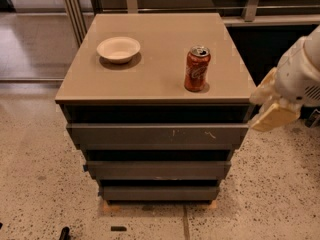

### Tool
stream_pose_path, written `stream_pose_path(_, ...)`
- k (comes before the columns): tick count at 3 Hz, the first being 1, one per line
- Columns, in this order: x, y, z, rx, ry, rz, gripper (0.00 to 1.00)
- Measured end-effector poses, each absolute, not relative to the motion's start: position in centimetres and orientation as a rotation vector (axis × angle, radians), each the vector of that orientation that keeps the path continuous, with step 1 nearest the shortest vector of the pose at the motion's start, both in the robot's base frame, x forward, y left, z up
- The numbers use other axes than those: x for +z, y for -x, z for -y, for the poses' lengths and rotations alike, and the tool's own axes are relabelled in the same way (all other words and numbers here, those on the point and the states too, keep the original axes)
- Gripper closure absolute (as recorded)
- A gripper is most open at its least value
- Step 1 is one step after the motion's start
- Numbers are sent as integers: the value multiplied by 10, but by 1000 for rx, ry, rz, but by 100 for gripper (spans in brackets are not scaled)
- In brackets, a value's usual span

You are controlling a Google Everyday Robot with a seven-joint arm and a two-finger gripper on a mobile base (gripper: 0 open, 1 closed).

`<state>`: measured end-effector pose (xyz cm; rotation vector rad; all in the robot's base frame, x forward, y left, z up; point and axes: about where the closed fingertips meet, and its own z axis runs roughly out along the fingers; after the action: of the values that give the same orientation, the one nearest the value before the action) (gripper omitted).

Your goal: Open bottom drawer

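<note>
The end effector (pixel 270 107) hangs off the bench's (pixel 160 79) right front corner, well above the bottom drawer (pixel 160 193), likely poised before reaching down; it is partly open; whether it is closing, I cannot tell. That drawer sits lowest, just above the floor: a narrow, plain dark grey strip, closed

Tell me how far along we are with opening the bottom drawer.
Nothing looks done: the bottom drawer sits shut, lowest on the cabinet. In hand: the gripper hangs off the cabinet's right side, near the top drawer level, well above its target. Left: drop to the bottom drawer, catch it, pull it out.
</note>
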<state>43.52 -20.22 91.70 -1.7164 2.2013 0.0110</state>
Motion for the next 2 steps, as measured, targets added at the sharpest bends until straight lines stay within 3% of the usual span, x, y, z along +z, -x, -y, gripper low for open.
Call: stream_pose_path(2,708,-417,147,438,1759,-2136,100)
